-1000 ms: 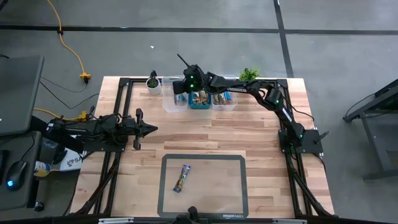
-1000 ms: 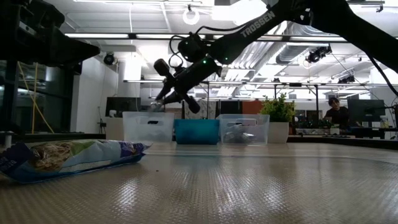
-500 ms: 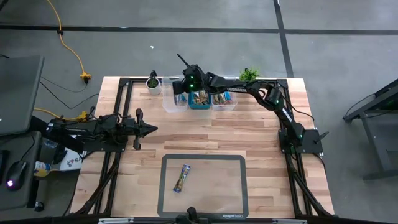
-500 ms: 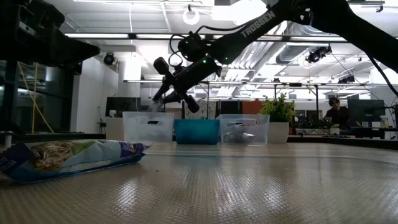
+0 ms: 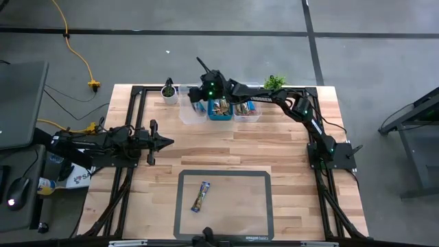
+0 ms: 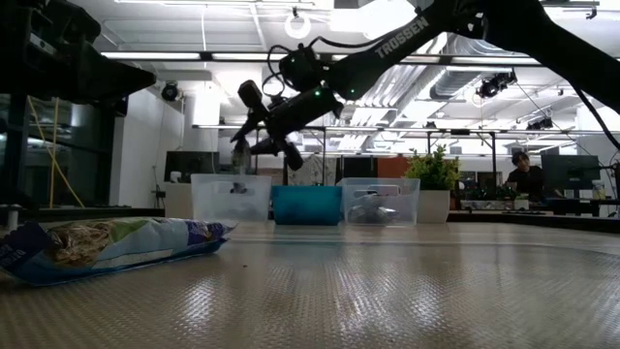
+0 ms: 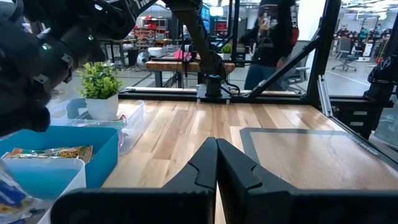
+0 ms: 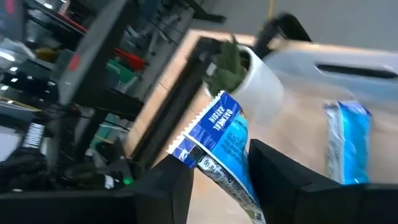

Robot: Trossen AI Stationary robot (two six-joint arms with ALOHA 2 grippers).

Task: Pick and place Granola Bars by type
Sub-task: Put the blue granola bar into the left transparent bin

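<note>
My right gripper (image 5: 199, 96) hovers over the left clear bin (image 5: 192, 111) at the table's far edge, fingers apart, with a blue granola bar (image 8: 224, 146) standing between them. A second blue bar (image 8: 348, 143) lies in that bin. Brown bars lie in the blue middle bin (image 5: 221, 110), and a third, clear bin (image 5: 247, 110) stands to its right. One bar in a blue and tan wrapper (image 5: 200, 197) lies flat on the grey mat (image 5: 254, 219). My left gripper (image 7: 216, 152) waits shut above the table's left side. My right gripper has the blue bar's lower part between its spread fingers. The bar seems to lean on one finger (image 8: 177, 183), with a gap to the other (image 8: 280, 174); whether it is still touched I cannot tell. Its upper end (image 8: 217, 115) sticks out past the fingertips, clear of the bin.
A small potted plant (image 5: 169, 90) stands left of the bins and a leafy one (image 5: 274, 82) to their right. Black frame rails run along the table's left and right sides. Bare wood lies between the bins and the mat.
My right gripper has stayed over the left clear bin, tipped its nose up a little and spread its fingers apart. The blue bar remains between them.
</note>
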